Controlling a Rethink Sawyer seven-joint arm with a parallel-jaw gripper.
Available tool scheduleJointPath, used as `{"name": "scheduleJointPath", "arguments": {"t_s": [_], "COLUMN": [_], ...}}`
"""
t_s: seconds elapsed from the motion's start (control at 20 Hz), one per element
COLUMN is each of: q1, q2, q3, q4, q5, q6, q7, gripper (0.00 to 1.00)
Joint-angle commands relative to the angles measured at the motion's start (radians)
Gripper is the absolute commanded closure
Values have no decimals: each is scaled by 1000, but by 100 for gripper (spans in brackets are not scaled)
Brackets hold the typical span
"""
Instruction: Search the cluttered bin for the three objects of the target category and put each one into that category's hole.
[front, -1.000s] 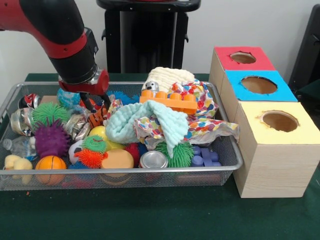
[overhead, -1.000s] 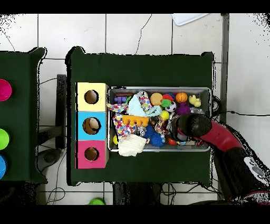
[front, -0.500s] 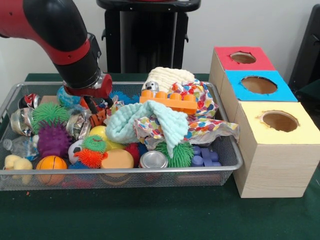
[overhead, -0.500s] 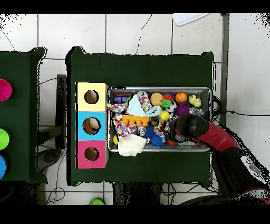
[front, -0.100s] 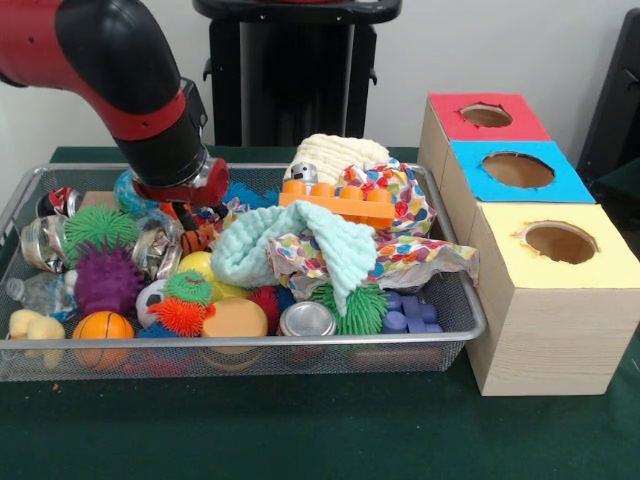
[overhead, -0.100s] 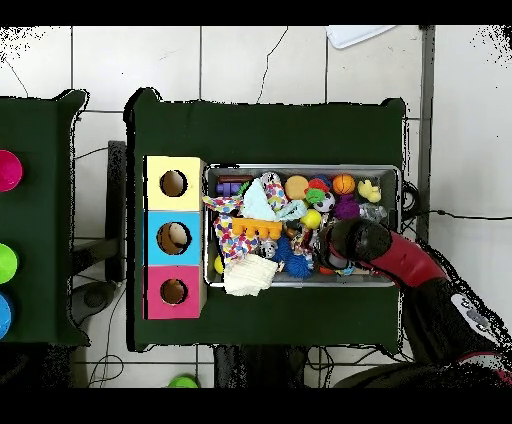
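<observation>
My gripper is down in the wire bin, at its back left, among the toys. It hangs just above an orange striped toy and a crumpled silver thing. Its black fingers show below the red and black wrist. In the overhead view the gripper sits under the arm, near the bin's lower rim. A box stands beside the bin with a red hole, a blue hole and a yellow hole. The overhead view shows the same box left of the bin.
A mint cloth, a dotted cloth and a cream cloth are heaped mid-bin around an orange brick. Spiky balls, a small basketball, a metal can and blue bricks fill the front.
The arm has shifted a little to the right in the front view and leaned over, with the gripper lower among the toys. Nothing in the bin has visibly been lifted.
</observation>
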Motion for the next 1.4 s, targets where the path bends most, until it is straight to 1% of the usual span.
{"name": "scheduleJointPath", "arguments": {"t_s": [0.05, 0.15, 0.35, 0.65, 0.75, 0.95, 1.1, 1.4], "q1": [-21, -12, 4, 24, 27, 31, 28, 21], "q2": [48, 31, 5, -54, -86, -154, -182, -203], "q3": [25, 21, 0, -16, -18, -19, -11, 5], "q4": [-2, 0, -3, -12, -9, -22, -29, -17], "q5": [-40, -43, -31, -21, -14, -4, 1, 3], "q6": [-134, -115, -71, 21, 68, 207, 271, 301], "q7": [54, 50, 72, 68, 59, 19, 7, 14], "gripper": [100, 100, 100, 100, 100, 100, 100, 100]}}
